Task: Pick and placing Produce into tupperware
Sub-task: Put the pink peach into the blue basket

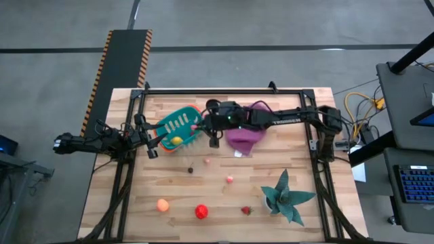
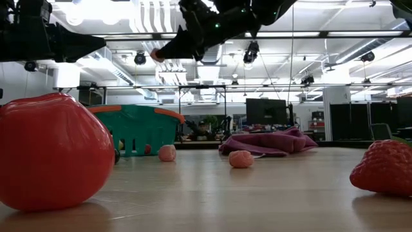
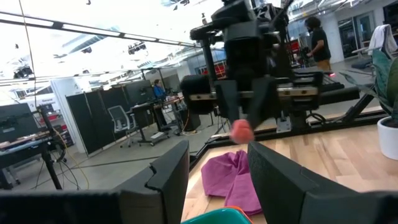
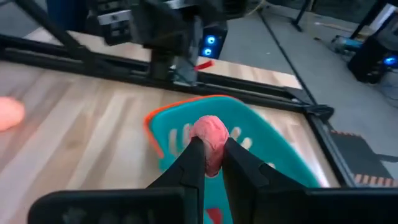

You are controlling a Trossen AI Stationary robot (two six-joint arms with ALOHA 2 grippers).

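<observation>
One wooden table [image 1: 169,224] carries one teal basket [image 1: 178,125], standing below the empty left gripper [image 1: 150,144], with a yellow fruit [image 1: 176,141] inside. One purple cloth [image 1: 245,135] lies beside it under the right arm, and one spiky green plant [image 1: 286,198] stands at the near right. The right gripper [image 4: 210,163] hangs over the basket, pinching one pink piece [image 4: 208,134]. Loose: one red ball [image 1: 201,211], one orange ball [image 1: 163,205], one strawberry [image 1: 246,210], two pink bits, one dark bit
</observation>
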